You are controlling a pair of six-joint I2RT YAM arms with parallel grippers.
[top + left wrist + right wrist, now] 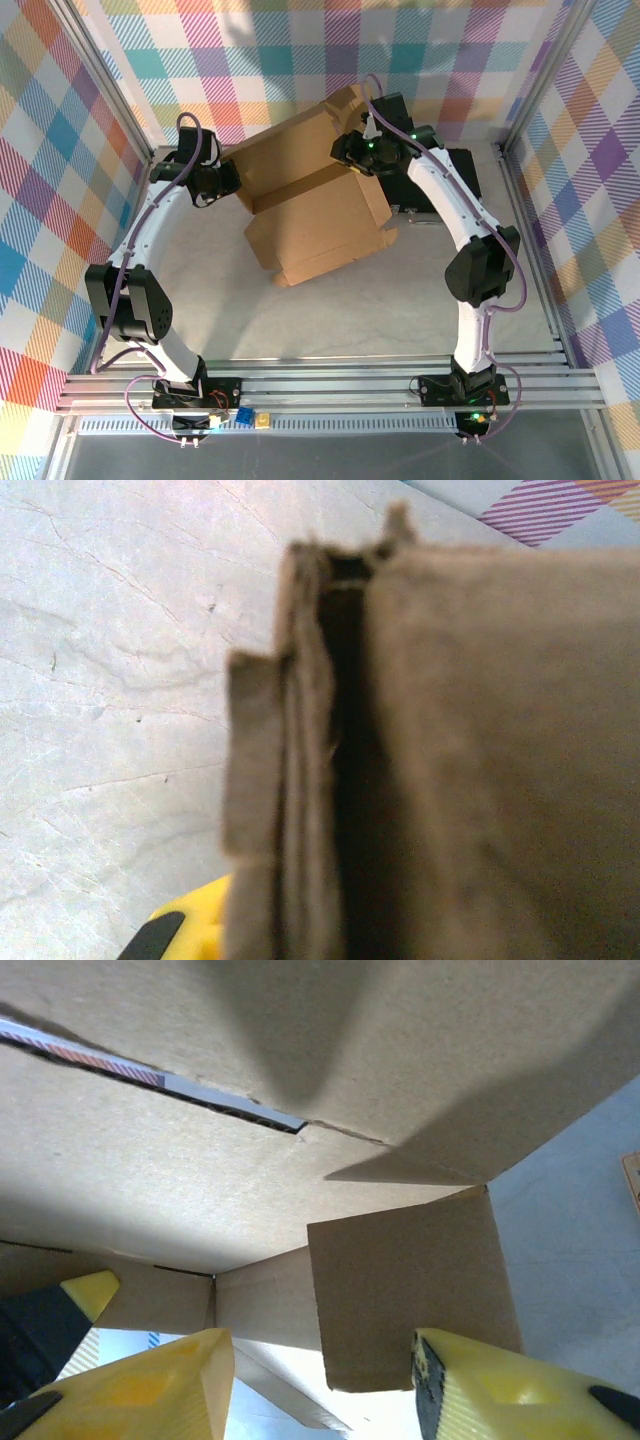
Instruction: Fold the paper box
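The paper box [300, 215] sits half-formed toward the far edge of the table [320, 320], roughly midway between its left and right edges, with one large panel rising at its far side. The left gripper [232, 182] is at the box's left wall with its jaws clenched. The left wrist view is blurred, but stacked cardboard layers run down beside its yellow finger [185, 935], so it seems to be pinching that wall. This is probably to anchor the box so it cannot slide or spring open. The right gripper [350, 152] reaches into the far right corner of the box, above the black case [455, 170] lying near the table's right edge. Its fingers [150, 1385] stand well apart, with a small square flap [410, 1290] hanging loose between them and nothing gripped. I judge that this placement is meant to take or push the flap inward next.
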